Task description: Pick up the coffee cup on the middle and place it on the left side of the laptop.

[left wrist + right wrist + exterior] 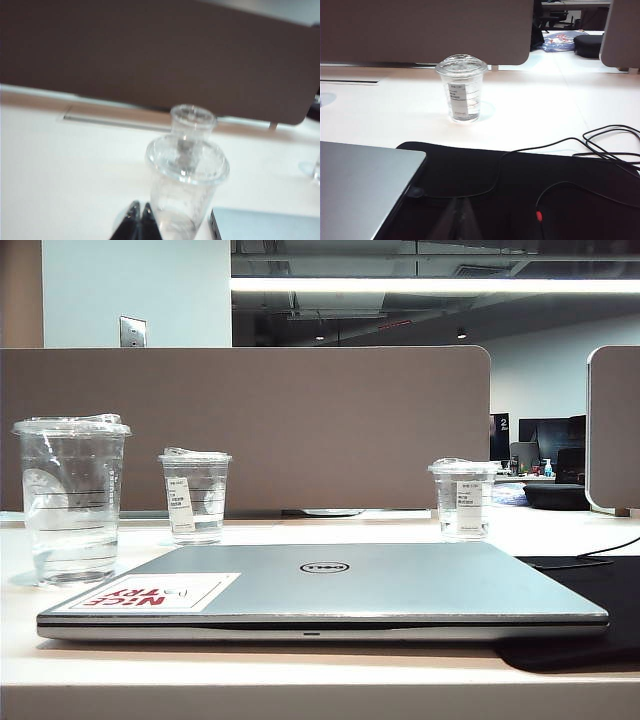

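Landmark: the laptop [325, 590] lies shut on the worktop [300, 680], its lid facing up, and every place below is told from it.
Coffee cup: there it stands! The coffee cup [71, 500] is upright at the laptop's left side, close by its left edge and free of any grip.
Other cups: a shorter labelled cup [194, 496] sits behind the laptop's left half; the second labelled cup [463, 499] sits behind its right half.
Left pincer: the left pincer [140, 216] shows in its wrist view with its tips pressed together and nothing between them, poised just short of the coffee cup [186, 175], near the laptop's left corner [265, 225].
Right pincer: the right pincer [460, 212] hangs over the black mat [530, 195] off the laptop's right edge; its tips look pressed together and it carries nothing.
Step in hand: the placing looks done, judging by where the cup rests.
Next move: it calls for both arms to hold clear, with no nudge to the light, tall cup.
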Robot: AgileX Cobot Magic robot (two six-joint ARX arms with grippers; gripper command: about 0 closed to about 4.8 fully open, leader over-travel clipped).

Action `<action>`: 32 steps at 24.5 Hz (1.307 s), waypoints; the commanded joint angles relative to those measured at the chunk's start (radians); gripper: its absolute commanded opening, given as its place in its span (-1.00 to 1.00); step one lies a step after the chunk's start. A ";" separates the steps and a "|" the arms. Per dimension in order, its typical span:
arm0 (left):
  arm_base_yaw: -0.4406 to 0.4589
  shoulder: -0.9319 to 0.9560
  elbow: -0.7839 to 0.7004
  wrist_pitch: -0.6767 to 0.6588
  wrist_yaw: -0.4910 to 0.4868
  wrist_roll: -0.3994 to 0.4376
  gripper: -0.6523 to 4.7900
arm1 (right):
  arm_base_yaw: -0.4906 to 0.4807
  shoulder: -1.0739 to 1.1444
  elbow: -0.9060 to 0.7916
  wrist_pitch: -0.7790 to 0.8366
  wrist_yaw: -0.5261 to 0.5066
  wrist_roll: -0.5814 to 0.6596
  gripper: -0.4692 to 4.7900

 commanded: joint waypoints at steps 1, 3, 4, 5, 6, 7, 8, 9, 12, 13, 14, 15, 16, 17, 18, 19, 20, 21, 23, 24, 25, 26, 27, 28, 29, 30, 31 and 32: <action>0.000 0.000 -0.043 0.048 -0.074 0.008 -0.78 | -0.004 -0.002 -0.004 0.017 -0.001 0.000 -0.84; 0.000 0.000 -0.080 0.065 -0.088 0.042 -0.78 | -0.004 -0.002 -0.004 0.018 -0.001 0.000 -0.84; 0.000 0.000 -0.079 0.045 -0.089 0.082 -0.78 | -0.004 -0.002 -0.004 0.017 -0.001 0.000 -0.84; 0.001 0.000 -0.079 0.045 -0.089 0.103 -0.78 | -0.004 -0.002 -0.004 0.018 -0.001 0.000 -0.84; 0.001 0.000 -0.079 0.048 -0.089 0.152 -0.78 | -0.004 -0.002 -0.004 0.018 -0.001 0.000 -0.84; 0.001 0.000 -0.079 0.048 -0.090 0.171 -0.78 | -0.004 -0.002 -0.004 0.018 -0.001 0.000 -0.84; 0.001 0.000 -0.079 0.047 -0.090 0.192 -0.78 | -0.004 -0.002 -0.004 0.017 -0.001 0.000 -0.84; 0.002 0.000 -0.079 0.047 -0.090 0.203 -0.78 | -0.003 -0.002 -0.004 0.017 -0.001 0.000 -0.84; 0.001 0.000 -0.079 0.046 -0.110 0.213 -0.78 | -0.003 -0.002 -0.004 0.018 -0.001 0.000 -0.84; 0.002 0.000 -0.079 0.047 -0.114 0.213 -0.78 | -0.003 -0.002 -0.004 0.018 -0.001 0.000 -0.84; 0.001 0.000 -0.079 0.047 -0.134 0.212 -0.78 | -0.003 -0.002 -0.004 0.018 -0.001 0.000 -0.84; 0.001 0.000 -0.079 0.047 -0.138 0.212 -0.78 | -0.003 -0.002 -0.004 0.018 -0.001 0.000 -0.84; 0.002 0.000 -0.079 0.047 -0.140 0.212 -0.78 | -0.003 -0.002 -0.004 0.018 -0.001 0.000 -0.84; 0.001 0.000 -0.079 0.047 -0.147 0.212 -0.78 | -0.003 -0.002 -0.004 0.018 -0.001 0.000 -0.84; 0.001 0.000 -0.079 0.047 -0.154 0.212 -0.78 | -0.003 -0.002 -0.004 0.018 -0.001 -0.001 -0.84; 0.001 0.000 -0.079 0.047 -0.159 0.212 -0.78 | -0.003 -0.002 -0.004 0.018 -0.001 0.000 -0.84; 0.002 0.000 -0.079 0.047 -0.162 0.214 -0.78 | -0.003 -0.002 -0.004 0.018 -0.001 0.000 -0.84; 0.002 0.000 -0.079 0.047 -0.180 0.214 -0.78 | -0.003 -0.002 -0.004 0.018 -0.001 -0.001 -0.84; 0.002 0.000 -0.079 0.047 -0.189 0.214 -0.78 | -0.003 -0.002 -0.004 0.018 -0.001 0.000 -0.84; 0.002 0.000 -0.079 0.047 -0.199 0.213 -0.78 | -0.003 -0.002 -0.004 0.017 -0.001 0.000 -0.84; 0.002 0.000 -0.079 0.047 -0.201 0.213 -0.78 | -0.003 -0.002 -0.004 0.018 -0.001 0.000 -0.84; 0.002 0.000 -0.079 0.048 -0.201 0.213 -0.78 | -0.003 -0.002 -0.004 0.017 -0.001 0.000 -0.84; 0.002 0.000 -0.079 0.048 -0.201 0.212 -0.78 | -0.003 -0.002 -0.004 0.018 -0.001 0.000 -0.84; 0.002 0.000 -0.080 0.048 -0.201 0.211 -0.78 | -0.003 -0.002 -0.004 0.018 -0.001 0.000 -0.84; 0.002 0.000 -0.079 0.048 -0.200 0.208 -0.78 | -0.003 -0.002 -0.004 0.018 -0.001 0.000 -0.84; 0.002 0.000 -0.079 0.048 -0.196 0.203 -0.78 | -0.003 -0.002 -0.004 0.017 -0.001 0.000 -0.84; 0.002 0.000 -0.079 0.048 -0.194 0.195 -0.78 | -0.003 -0.002 -0.004 0.018 -0.001 0.000 -0.84; 0.002 0.000 -0.079 0.048 -0.193 0.192 -0.78 | -0.003 -0.002 -0.004 0.018 -0.001 0.000 -0.84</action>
